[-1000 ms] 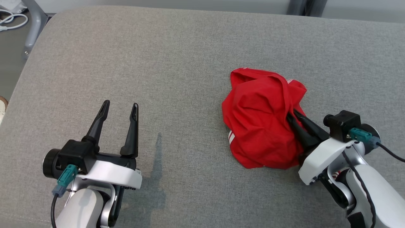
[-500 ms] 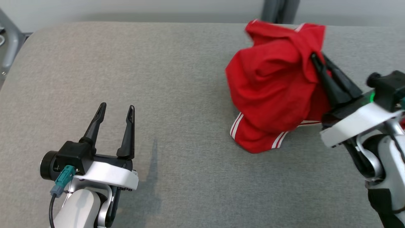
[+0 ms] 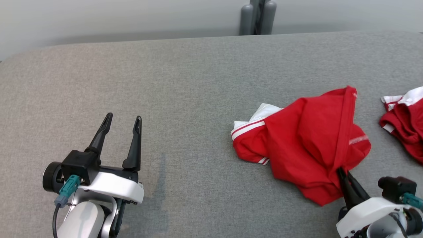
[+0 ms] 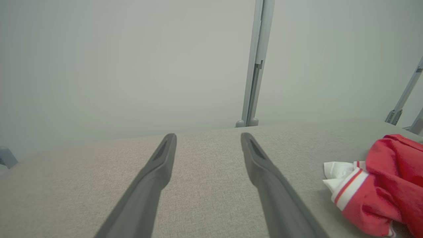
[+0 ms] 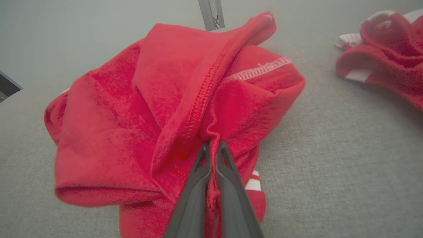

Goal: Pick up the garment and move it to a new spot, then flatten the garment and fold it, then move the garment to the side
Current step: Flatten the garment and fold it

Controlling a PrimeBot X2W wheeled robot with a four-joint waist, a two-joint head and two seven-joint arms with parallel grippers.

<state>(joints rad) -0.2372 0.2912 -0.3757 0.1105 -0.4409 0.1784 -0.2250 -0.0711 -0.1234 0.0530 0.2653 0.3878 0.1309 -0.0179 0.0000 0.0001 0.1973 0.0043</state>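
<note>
The garment [image 3: 310, 148] is a crumpled red piece with white-striped trim, lying right of centre on the grey padded table [image 3: 185, 82]. My right gripper [image 3: 340, 172] is shut on a fold at its near edge; the right wrist view has the two fingers pinched together on the red cloth [image 5: 185, 99] at a stitched seam. A white-trimmed end of the garment [image 4: 373, 185] reaches into the right of the left wrist view. My left gripper [image 3: 123, 118] stands open at the lower left over bare table, well clear of the cloth, its fingers [image 4: 155, 168] spread with nothing between them.
A second red and white garment [image 3: 403, 122] lies at the table's right edge, also visible as a heap [image 5: 383, 49] at the upper right of the right wrist view. A grey post [image 3: 257, 16] stands behind the table's far edge.
The right gripper closed on the garment, lifted it, and now holds it low near the front. The head camera has tilted and turned, bringing a second garment into view. The left gripper stayed open.
</note>
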